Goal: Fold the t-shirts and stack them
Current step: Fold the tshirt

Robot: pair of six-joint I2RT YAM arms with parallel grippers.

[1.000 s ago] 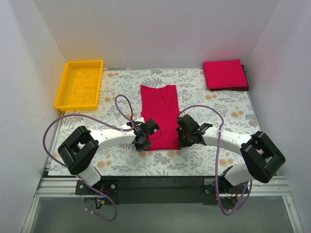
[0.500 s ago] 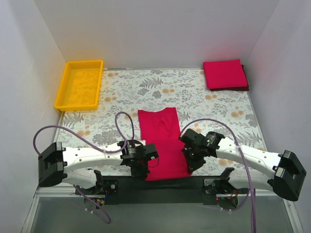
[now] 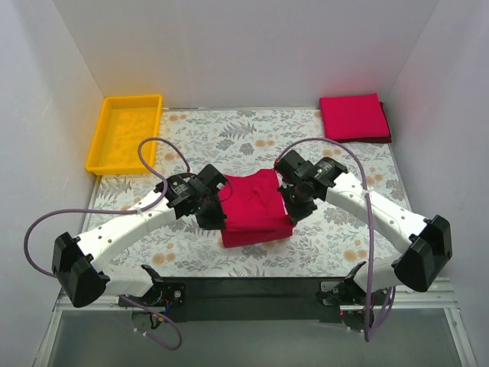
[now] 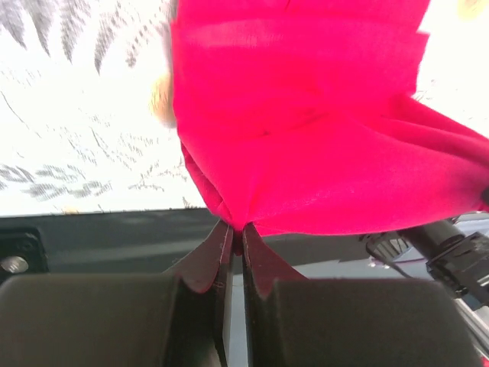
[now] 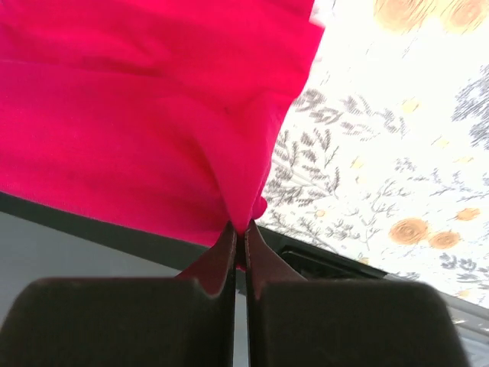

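**Both End Effectors Clamped on the Centre T-Shirt**

1. Workpiece position. One crimson t-shirt (image 3: pixel 254 206) sits at the middle of the bench (image 3: pixel 229 134), between the two arms. It is doubled over on itself, and its near edge is held up in the air by both grippers, with the cloth hanging from it down to the floral surface. The cloth is bunched and creased.

2. Left end effector (image 3: pixel 215 217). It meets the left edge of the t-shirt. In the left wrist view, the fingers (image 4: pixel 210 256) are pressed together with a pinch of red cloth (image 4: pixel 306 138) between their tips. The fabric fans out from the pinch above the bench.

3. Right end effector (image 3: pixel 293 209). It meets the right edge of the t-shirt. In the right wrist view, the fingers (image 5: pixel 218 260) are closed to a thin slit on a fold of the same cloth (image 5: pixel 137 115).

4. Other items. A folded stack (image 3: pixel 354 117) of red shirts rests at the far right corner, well apart from the arms. A yellow tray (image 3: pixel 126 131) stands at the far left corner.
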